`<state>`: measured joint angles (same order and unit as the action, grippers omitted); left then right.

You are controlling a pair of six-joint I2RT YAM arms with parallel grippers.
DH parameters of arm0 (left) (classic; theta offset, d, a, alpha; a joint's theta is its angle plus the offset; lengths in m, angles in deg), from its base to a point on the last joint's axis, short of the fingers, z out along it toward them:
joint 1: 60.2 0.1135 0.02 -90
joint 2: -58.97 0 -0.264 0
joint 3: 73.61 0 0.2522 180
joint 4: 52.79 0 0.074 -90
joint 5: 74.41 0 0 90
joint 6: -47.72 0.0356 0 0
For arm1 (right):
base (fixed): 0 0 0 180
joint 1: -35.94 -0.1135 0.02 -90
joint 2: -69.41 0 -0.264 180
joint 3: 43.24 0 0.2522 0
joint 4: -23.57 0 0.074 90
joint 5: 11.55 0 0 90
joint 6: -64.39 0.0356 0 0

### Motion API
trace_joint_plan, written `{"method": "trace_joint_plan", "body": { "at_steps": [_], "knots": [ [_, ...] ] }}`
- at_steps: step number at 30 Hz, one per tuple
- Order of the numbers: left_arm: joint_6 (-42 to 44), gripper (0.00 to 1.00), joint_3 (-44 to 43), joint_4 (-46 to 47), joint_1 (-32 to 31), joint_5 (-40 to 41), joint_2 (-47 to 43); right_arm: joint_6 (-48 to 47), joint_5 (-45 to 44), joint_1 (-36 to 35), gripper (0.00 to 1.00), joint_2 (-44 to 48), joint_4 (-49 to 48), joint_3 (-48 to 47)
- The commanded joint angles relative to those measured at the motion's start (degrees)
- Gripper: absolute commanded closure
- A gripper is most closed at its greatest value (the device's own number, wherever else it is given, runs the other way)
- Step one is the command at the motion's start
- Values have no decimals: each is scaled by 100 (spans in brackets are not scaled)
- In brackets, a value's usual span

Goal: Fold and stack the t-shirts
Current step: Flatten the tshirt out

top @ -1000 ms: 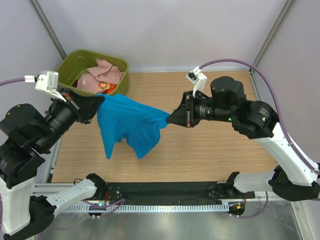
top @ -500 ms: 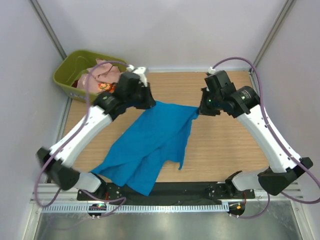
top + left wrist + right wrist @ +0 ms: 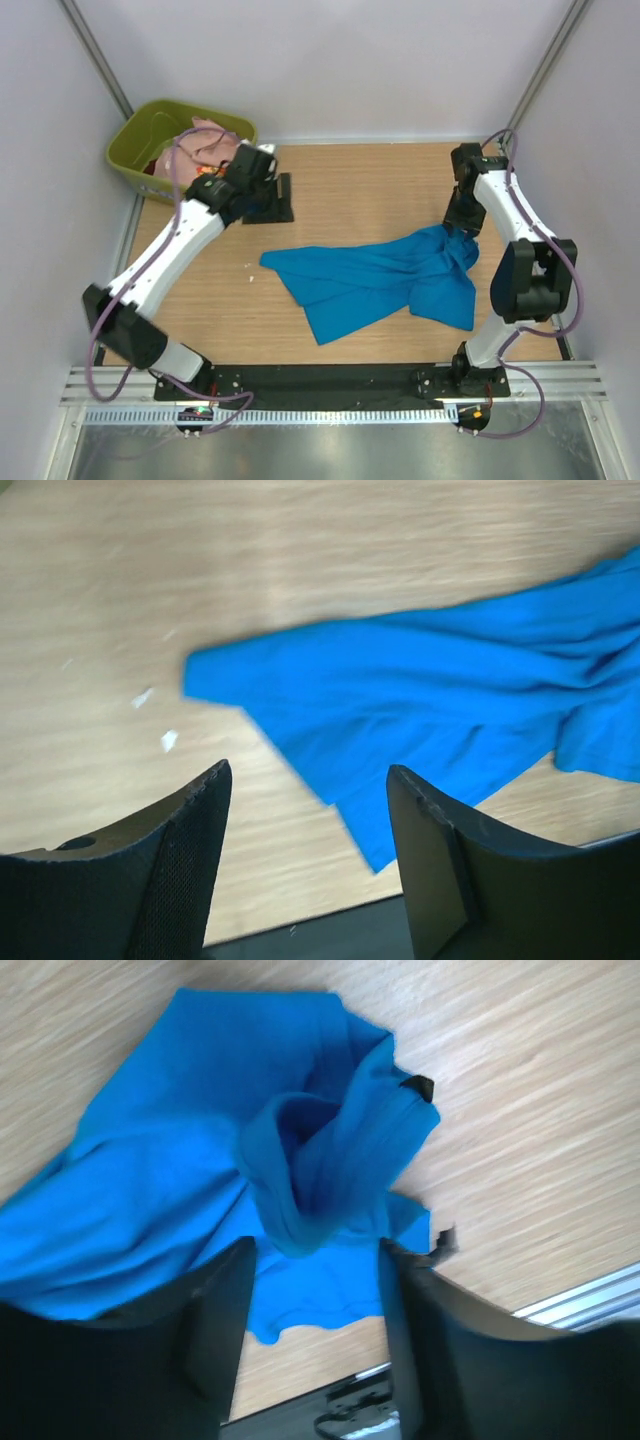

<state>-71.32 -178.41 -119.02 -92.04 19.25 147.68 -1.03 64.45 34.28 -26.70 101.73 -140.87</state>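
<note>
Cloth has dropped: the blue t-shirt, held taut between both arms a moment ago, now lies rumpled on the counter, right of centre. Left tool and right tool both gape, empty; it probably needs flattening next.

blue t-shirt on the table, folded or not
Not folded: the blue t-shirt lies loosely spread on the table, bunched and twisted at its right end.

free: far-centre table | blocked: blue t-shirt mid-table; tub far-left corner
</note>
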Motion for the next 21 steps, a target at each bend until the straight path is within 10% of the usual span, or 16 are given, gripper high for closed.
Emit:
{"method": "trace_joint_plan", "body": {
  "at_steps": [1,4,14,21],
  "knots": [
    [-242,36,1007,-176,631,-196,-739,-322,-306,77,37,-258,-24,-550],
    [-296,48,1650,-71,1152,-620,-873,-313,-384,-167,20,-49,46,-612],
    [-14,67,1713,588,1390,-639,577,55,686,-872,24,1296,406,-147],
    [3,62,1880,1028,1452,-410,1157,82,925,-881,24,1894,573,37]
  ]
}}
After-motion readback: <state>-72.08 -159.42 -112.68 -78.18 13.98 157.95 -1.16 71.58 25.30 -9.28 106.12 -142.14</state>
